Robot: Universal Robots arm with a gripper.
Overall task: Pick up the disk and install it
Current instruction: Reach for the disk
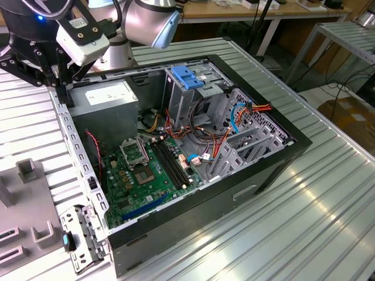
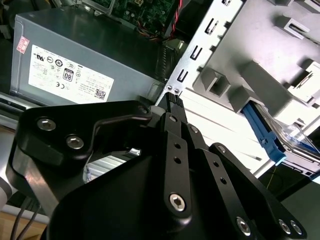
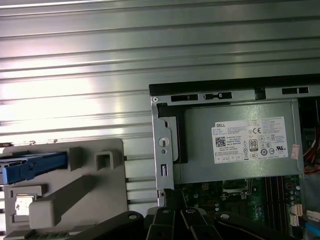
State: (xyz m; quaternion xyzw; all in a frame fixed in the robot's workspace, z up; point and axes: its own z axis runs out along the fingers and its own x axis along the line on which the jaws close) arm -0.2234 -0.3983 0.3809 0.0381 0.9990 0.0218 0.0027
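The end effector [image 2: 172, 100], fingers together and empty, hovers at the computer case's [image 1: 193, 219] edge; the disk [image 3: 32, 167] sits slotted in a grey holder [image 3: 80, 190], presumably for easy grasping.

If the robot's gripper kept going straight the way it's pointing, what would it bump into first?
Probably the computer case's metal edge rail, right beside the grey power supply box. The gripper points at that rim, though depth is hard to judge.
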